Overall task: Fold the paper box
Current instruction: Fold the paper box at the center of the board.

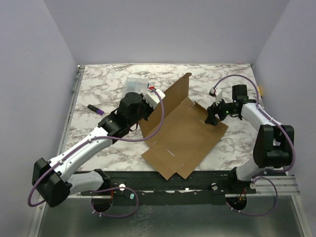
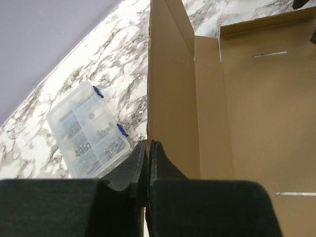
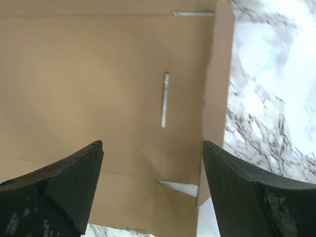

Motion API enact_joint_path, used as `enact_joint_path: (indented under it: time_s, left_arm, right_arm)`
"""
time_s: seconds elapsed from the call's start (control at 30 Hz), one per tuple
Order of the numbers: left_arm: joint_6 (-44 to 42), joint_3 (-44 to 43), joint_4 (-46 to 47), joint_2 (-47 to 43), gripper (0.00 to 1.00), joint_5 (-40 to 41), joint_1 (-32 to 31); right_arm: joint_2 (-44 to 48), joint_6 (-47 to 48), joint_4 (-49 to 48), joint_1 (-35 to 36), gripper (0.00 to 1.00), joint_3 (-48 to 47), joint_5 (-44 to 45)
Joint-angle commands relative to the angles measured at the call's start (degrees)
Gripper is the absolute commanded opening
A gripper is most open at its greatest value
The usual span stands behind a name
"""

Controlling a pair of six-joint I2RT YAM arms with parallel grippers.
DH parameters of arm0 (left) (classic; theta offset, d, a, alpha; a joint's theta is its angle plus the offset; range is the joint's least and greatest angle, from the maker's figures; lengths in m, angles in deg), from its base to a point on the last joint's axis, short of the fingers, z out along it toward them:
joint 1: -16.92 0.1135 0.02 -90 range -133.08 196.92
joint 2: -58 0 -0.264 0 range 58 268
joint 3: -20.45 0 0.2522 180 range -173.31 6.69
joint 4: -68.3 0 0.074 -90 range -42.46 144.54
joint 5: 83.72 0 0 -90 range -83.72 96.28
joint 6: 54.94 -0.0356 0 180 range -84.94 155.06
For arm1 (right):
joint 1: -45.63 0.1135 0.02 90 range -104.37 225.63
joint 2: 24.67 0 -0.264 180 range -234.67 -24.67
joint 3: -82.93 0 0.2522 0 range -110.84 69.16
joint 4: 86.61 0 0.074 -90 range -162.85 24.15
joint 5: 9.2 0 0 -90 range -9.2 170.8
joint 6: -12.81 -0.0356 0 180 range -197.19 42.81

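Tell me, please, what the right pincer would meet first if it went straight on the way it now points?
Probably the paper box: its flat panel fills the gap ahead of the open right pincer. How far off it lies is unclear.

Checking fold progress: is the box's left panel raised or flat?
Raised: the left hand, shut on it, holds the panel nearly vertical while the paper box's base lies flat.
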Motion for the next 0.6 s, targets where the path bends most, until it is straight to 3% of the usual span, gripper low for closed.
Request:
enact_joint_path:
  time_s: [0.0, 0.17, 0.23, 0.43, 0.57]
  left_arm:
    - [2.08, -1.31, 2.47, -0.52, 0.00, 0.76, 0.14]
    - [2.66, 0.08, 2.46, -2.93, 0.00, -2.30, 0.24]
    - [3.24, 0.85, 2.45, -4.05, 0.00, -3.71, 0.23]
    - [5.66, 3.00, 2.52, -6.70, 0.00, -7.78, 0.42]
    - [7.13, 4.15, 2.77, -8.14, 0.00, -10.59, 0.56]
  right_arm:
    - [-2.41, -0.70, -5.98, 0.01, 0.82, 1.15, 9.73]
    - [-6.29, -1.17, -8.09, 0.03, 0.68, -1.43, 12.40]
    - [-7.72, -1.16, -7.49, 0.02, 0.59, -3.15, 11.97]
    - [-8.13, -2.27, -8.71, 0.00, 0.16, -3.51, 10.83]
    - [-5.58, -3.57, -11.03, 0.00, 0.07, -2.17, 10.94]
